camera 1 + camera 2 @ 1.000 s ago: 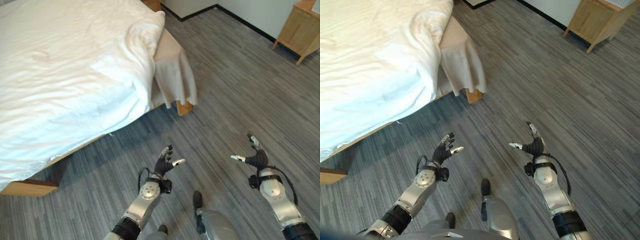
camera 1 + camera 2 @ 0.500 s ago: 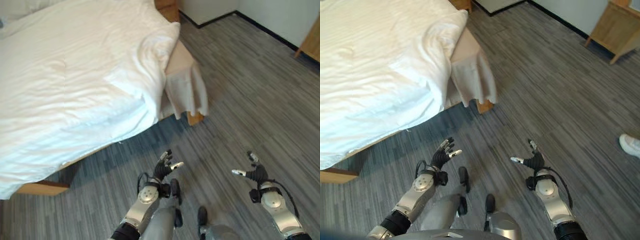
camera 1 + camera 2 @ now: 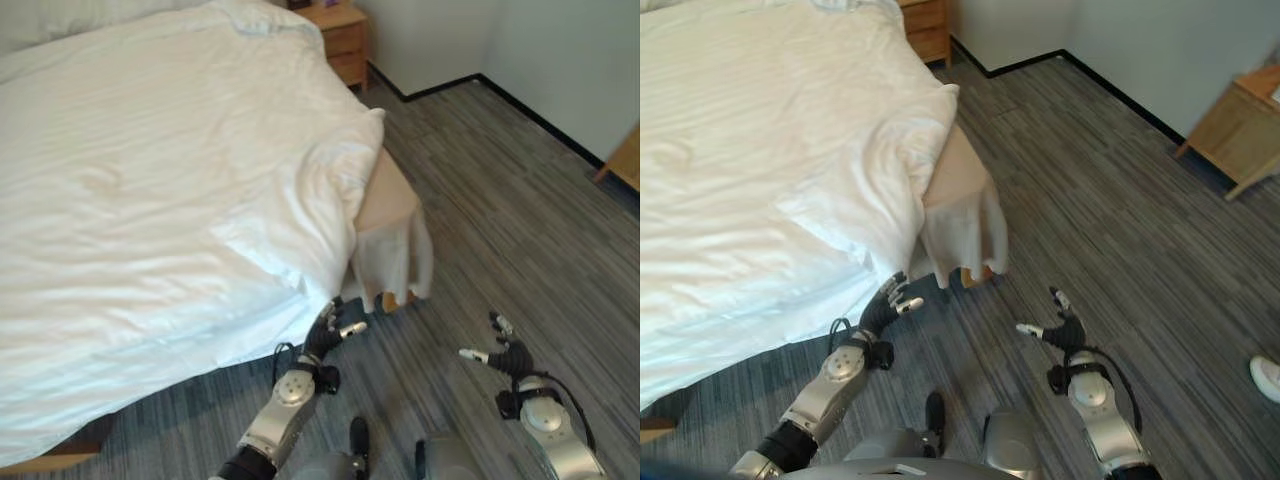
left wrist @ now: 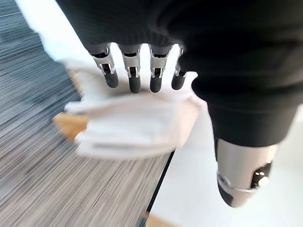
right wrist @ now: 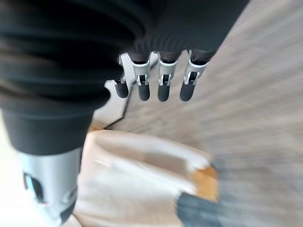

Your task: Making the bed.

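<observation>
A white duvet [image 3: 150, 180] covers the bed and hangs over its near side. At the bed's near right corner the duvet is bunched back, leaving the beige mattress corner [image 3: 385, 195] bare, with a pale sheet [image 3: 965, 235] drooping from it toward the floor. My left hand [image 3: 335, 330] is raised just below that corner, fingers relaxed, holding nothing. My right hand [image 3: 505, 353] hovers over the floor to the right, also open and empty. The left wrist view looks past my fingers [image 4: 135, 75] at the hanging sheet [image 4: 137, 127].
A wooden nightstand [image 3: 340, 35] stands by the wall beyond the bed. Another wooden cabinet [image 3: 1240, 125] is at the far right. Grey striped floor [image 3: 1120, 220] spreads to the right of the bed. A person's white shoe [image 3: 1268, 378] is at the right edge.
The camera has tilted up and come closer to the bed, so the bed corner now sits nearer both hands. The hands keep the same open pose.
</observation>
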